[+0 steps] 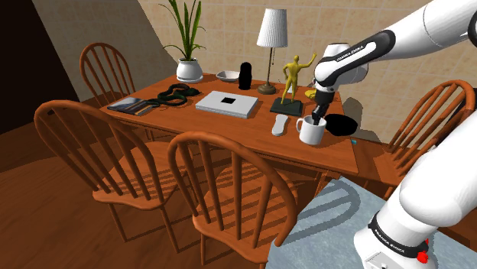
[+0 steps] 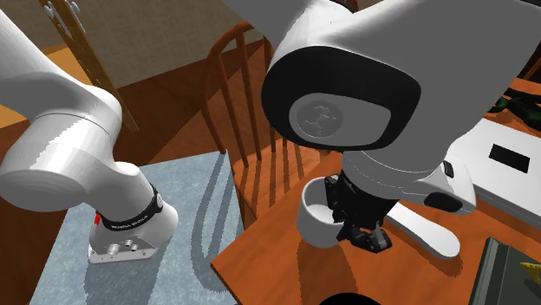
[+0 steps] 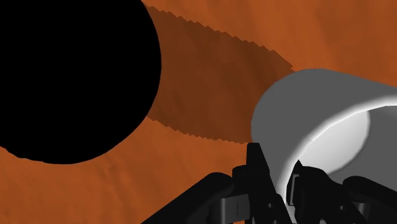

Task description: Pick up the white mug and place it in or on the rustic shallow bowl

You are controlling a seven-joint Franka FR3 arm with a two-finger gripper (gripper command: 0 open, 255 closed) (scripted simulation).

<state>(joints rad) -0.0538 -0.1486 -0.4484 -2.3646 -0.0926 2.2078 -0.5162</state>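
A white mug (image 1: 309, 131) stands near the table's edge closest to the stand, beside a shallow bowl drawn black (image 1: 341, 123). My gripper (image 1: 316, 118) comes down from above and is shut on the mug's rim, on the side facing the bowl. In the wrist view the gripper (image 3: 277, 179) clasps the mug (image 3: 318, 118) wall, one finger inside and one outside; the bowl (image 3: 67, 76) is a black disc close by. From the second exterior view the mug (image 2: 314, 217) sits under the hand, the gripper (image 2: 348, 218) on its rim. I cannot tell whether the mug touches the wood.
The wooden table (image 1: 229, 126) also carries a white remote (image 1: 280, 124), a grey laptop (image 1: 226, 103), a yellow figurine (image 1: 290, 76), a lamp (image 1: 271, 38), a black cylinder (image 1: 245, 75), a small white bowl (image 1: 227, 75) and a potted plant (image 1: 188, 46). Wooden chairs (image 1: 229, 183) surround it.
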